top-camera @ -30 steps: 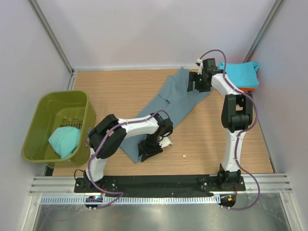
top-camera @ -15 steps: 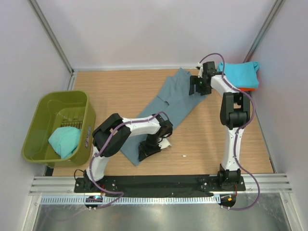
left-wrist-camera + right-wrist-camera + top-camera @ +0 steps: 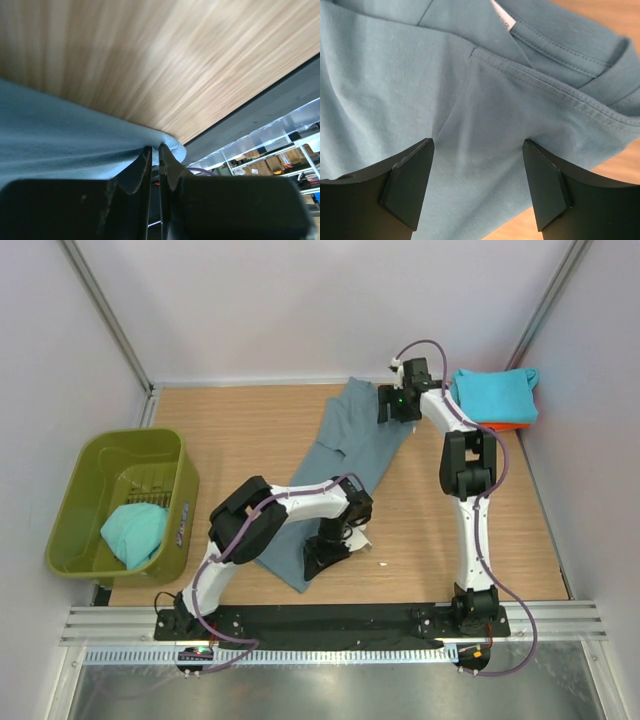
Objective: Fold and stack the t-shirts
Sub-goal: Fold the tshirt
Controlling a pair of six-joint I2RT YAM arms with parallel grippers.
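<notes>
Wooden bench (image 3: 250,430) carries everything.

Blue-grey t-shirt (image 3: 355,445): largest item, spread flat on the bench in a long diagonal strip, far end near the back edge at centre-right, near end toward the front centre. Wrinkled, not folded yet.

Olive tub (image 3: 70,502): on the left edge of the bench, with a crumpled turquoise tee (image 3: 133,532) lying inside it.

Folded turquoise tee (image 3: 495,395): far right corner of the bench, on top of an orange tee (image 3: 505,426), of which only an edge shows. Well apart from the blue-grey shirt's near end.

Left gripper (image 3: 155,147): down at the near end of the blue-grey shirt. Jaws pressed nearly together, pinching the shirt's hem edge at the tips; cloth bunches toward them. Bare bench beyond.

Right gripper (image 3: 477,150): at the far end of the shirt, over the neck area. Jaws spread wide, cloth showing between them; grip on nothing. Cannot tell if the tips touch the cloth.

Ribbed collar (image 3: 615,85) sits just beyond the right gripper, with the small white neck label (image 3: 502,19) inside it.
</notes>
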